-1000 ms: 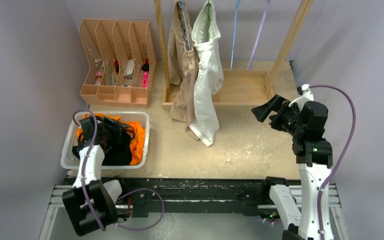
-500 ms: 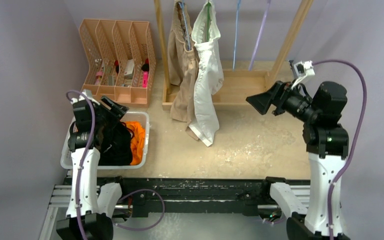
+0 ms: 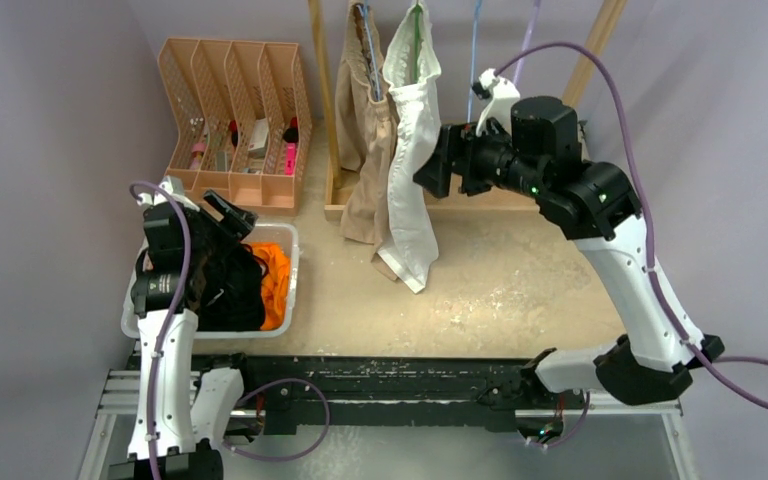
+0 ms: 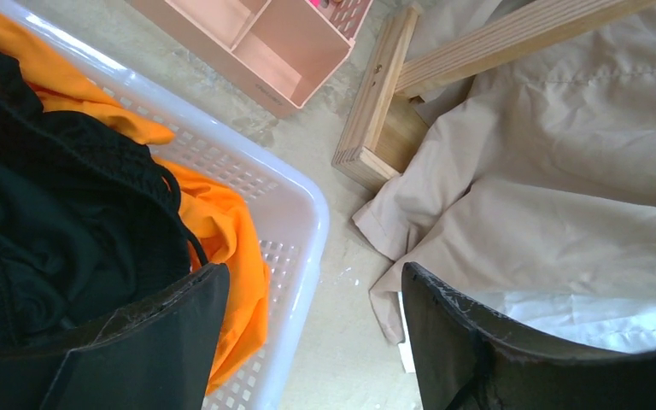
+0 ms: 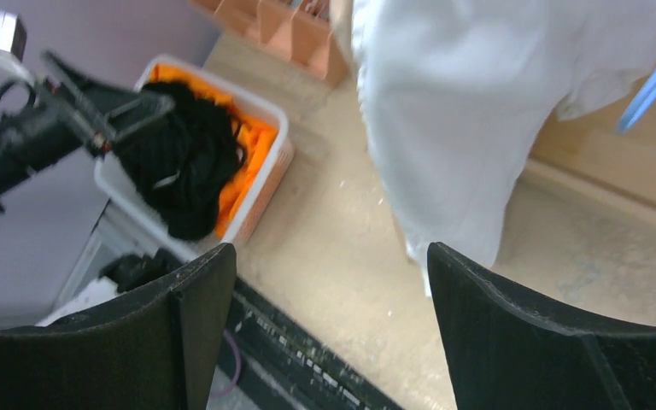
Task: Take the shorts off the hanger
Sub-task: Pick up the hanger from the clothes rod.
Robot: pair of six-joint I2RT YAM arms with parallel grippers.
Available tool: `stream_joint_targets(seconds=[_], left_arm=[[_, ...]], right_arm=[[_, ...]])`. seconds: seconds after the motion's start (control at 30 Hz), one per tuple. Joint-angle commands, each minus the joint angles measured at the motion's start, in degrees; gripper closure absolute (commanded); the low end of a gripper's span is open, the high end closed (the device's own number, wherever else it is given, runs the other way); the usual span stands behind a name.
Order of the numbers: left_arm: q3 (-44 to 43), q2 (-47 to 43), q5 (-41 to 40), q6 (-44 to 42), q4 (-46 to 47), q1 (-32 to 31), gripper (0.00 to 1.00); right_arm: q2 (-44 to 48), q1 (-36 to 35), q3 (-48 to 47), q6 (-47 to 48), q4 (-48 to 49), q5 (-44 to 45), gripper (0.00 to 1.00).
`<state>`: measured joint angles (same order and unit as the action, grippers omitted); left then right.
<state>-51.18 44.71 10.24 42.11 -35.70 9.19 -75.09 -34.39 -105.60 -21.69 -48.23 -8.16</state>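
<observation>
Soft, even light leaves only faint shadows, yet the right wrist view smears the white shorts (image 5: 444, 111) (the left wrist view looks crisp).

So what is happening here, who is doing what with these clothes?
Two robot arms are taking shorts off a wooden rack. The black shorts and orange shorts already lie in the white basket, with the left fingers open above them, holding nothing. The white shorts and beige shorts hang on the rack. The right fingers are open right beside the white shorts, not gripping them.
</observation>
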Motion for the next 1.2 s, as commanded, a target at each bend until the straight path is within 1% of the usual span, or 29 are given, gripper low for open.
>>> stream_joint_targets(seconds=[0.0, 0.07, 0.13, 0.2, 0.3, 0.37, 0.43, 0.5, 0.6, 0.73, 0.8, 0.9, 0.97, 1.07, 1.17], left_arm=[[-0.2, -1.1, -0.1, -6.9, 3.0, -0.1, 0.26], [-0.3, -0.4, -4.0, -9.5, 1.5, -0.1, 0.25], [-0.5, 0.2, -6.2, -10.7, 0.0, -0.1, 0.25], [0.7, 0.0, -6.5, -11.2, 0.7, -0.1, 0.24], [4.0, -1.6, -6.0, -10.6, 4.4, -0.1, 0.22], [7.0, -2.7, -3.6, -9.2, 7.9, -0.1, 0.21], [10.2, -3.0, -3.0, -6.9, 10.8, -0.2, 0.21], [7.9, -2.0, -3.1, -8.1, 8.8, -0.1, 0.2], [7.5, -2.2, -5.5, -9.9, 7.6, -0.1, 0.2], [7.0, -2.9, -8.0, -10.1, 6.4, 0.0, 0.19], [7.4, -3.0, -6.5, -10.1, 6.8, 0.0, 0.19], [7.7, -2.5, -5.0, -10.2, 7.0, 0.0, 0.19], [7.6, -2.0, -4.3, -10.6, 6.9, 0.0, 0.19], [7.7, -0.9, -3.6, -10.9, 6.9, 0.0, 0.19], [7.5, 0.7, -3.4, -11.1, 6.6, 0.0, 0.19]], right_arm=[[-3.9, -1.8, -12.1, -0.2, -3.7, 15.6, 0.17], [-6.4, -2.1, -15.4, 0.5, -3.4, 16.6, 0.17], [-7.7, -2.4, -17.4, 0.4, -2.4, 18.2, 0.17], [-8.2, -2.4, -17.7, 0.2, -0.4, 19.3, 0.17], [-8.6, -2.4, -16.2, 0.1, 2.7, 18.8, 0.17], [-9.2, -2.5, -15.6, -0.3, 3.9, 19.5, 0.17], [-10.2, -2.5, -15.4, -0.5, 5.1, 20.5, 0.16], [-11.2, -2.5, -17.1, -0.9, 6.1, 21.0, 0.17], [-12.7, -2.7, -19.9, -0.7, 8.4, 20.4, 0.19], [-17.7, -2.8, -26.1, -0.2, 6.1, 23.0, 0.21], [-19.9, -2.9, -27.9, -0.9, 5.1, 25.7, 0.24], [-20.7, -3.0, -25.7, -1.1, 7.6, 27.3, 0.26], [-21.6, -3.0, -26.2, -1.0, 8.4, 27.6, 0.26], [-24.0, -3.0, -30.0, -0.2, 7.1, 27.4, 0.31], [-25.4, -3.1, -32.5, 1.0, 6.5, 29.2, 0.31]])
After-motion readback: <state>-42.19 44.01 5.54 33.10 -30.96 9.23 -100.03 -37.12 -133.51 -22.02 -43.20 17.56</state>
